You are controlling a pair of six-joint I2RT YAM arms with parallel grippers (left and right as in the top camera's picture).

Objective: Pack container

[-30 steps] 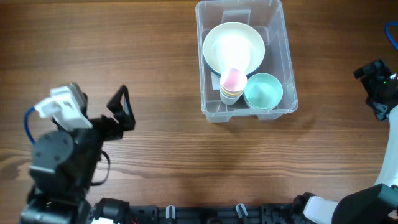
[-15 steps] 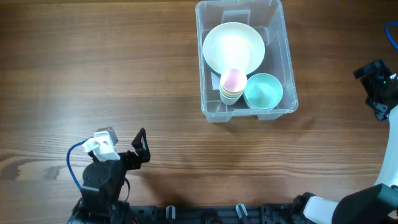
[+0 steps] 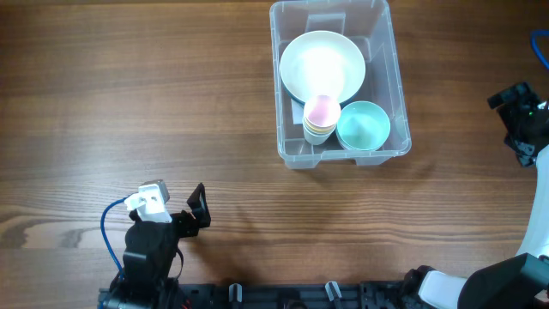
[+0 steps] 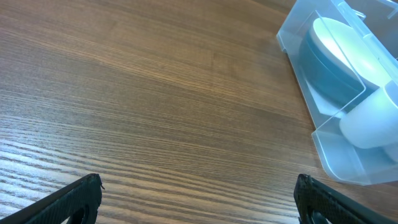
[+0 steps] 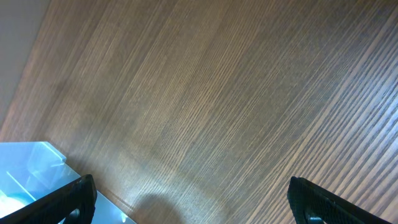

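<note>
The clear plastic container (image 3: 292,153) stands at the back centre-right of the table. Inside it are a large white bowl (image 3: 322,65), a teal bowl (image 3: 363,125) and a stack of small cups with a pink one on top (image 3: 321,114). The container also shows in the left wrist view (image 4: 336,149) and at the bottom left of the right wrist view (image 5: 31,168). My left gripper (image 3: 197,215) is open and empty near the front edge, far left of the container. My right gripper (image 3: 515,120) is at the far right, open and empty in the right wrist view (image 5: 193,199).
The table is bare brown wood (image 3: 171,103). The arm bases and a black rail (image 3: 283,296) run along the front edge. A blue cable (image 3: 110,236) loops beside the left arm.
The left arm has drawn back toward the front edge and folded down over its base, its gripper still open. The right arm and the container have not moved.
</note>
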